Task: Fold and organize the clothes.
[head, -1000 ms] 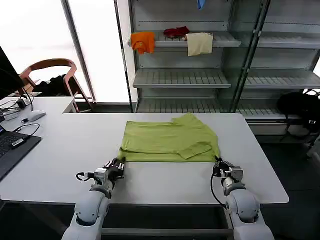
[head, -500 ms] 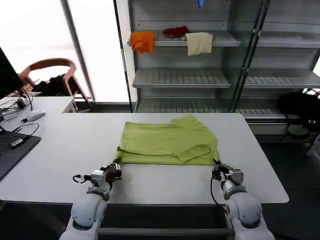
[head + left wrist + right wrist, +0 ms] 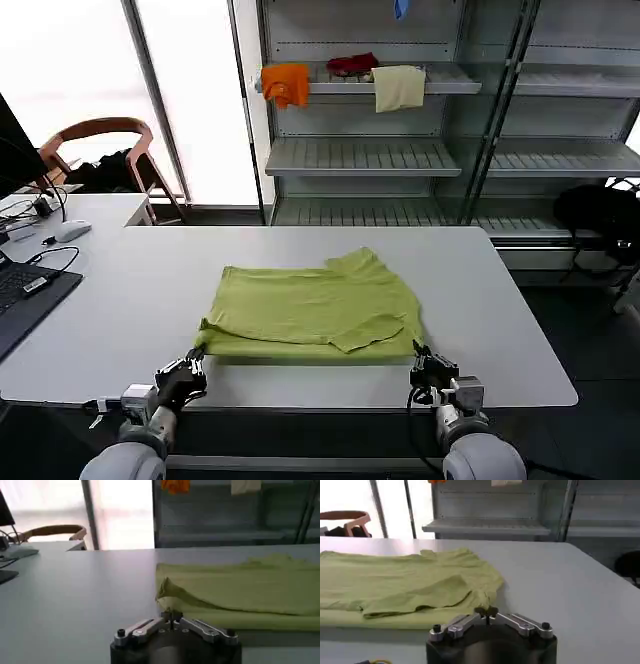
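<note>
Two corners of the T-shirt [image 3: 312, 312] are pinched at the lower edge of the desk [image 3: 520, 330], one by the left claw [image 3: 193, 359], one by the right claw [image 3: 417, 355].

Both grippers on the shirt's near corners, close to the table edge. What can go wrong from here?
1. The left gripper and right gripper each pinch only a corner of the thin lime-green T-shirt; fabric may slip out.
2. The shirt's near hem sits close to the white table edge; more pulling could drag it off.
3. The folded sleeve may unfold.
</note>
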Controlling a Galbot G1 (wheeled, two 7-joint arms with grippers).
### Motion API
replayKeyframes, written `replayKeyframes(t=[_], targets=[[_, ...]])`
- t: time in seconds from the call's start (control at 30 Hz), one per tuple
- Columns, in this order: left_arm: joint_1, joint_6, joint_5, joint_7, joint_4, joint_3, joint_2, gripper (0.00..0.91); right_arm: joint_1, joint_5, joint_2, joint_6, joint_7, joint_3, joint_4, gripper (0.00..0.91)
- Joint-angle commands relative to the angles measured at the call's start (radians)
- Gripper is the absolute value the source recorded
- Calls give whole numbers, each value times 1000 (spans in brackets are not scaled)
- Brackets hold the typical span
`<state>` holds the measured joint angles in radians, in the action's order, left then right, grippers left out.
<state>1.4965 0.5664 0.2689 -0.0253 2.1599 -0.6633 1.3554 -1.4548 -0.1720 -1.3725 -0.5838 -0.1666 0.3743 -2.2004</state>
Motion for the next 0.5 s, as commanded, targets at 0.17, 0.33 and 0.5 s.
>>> replayKeyframes(t=[0.17, 0.33, 0.5], targets=[[152, 12, 95, -101, 122, -37, 13, 907, -114, 28, -10, 2, -28, -45, -83, 907], [143, 11, 92, -100, 142, -32, 20, 907, -99, 10, -18, 3, -33, -37, -102, 907], [81, 9, 87, -97, 161, -46, 23, 907, -24, 86, -31, 3, -16, -23, -130, 907]])
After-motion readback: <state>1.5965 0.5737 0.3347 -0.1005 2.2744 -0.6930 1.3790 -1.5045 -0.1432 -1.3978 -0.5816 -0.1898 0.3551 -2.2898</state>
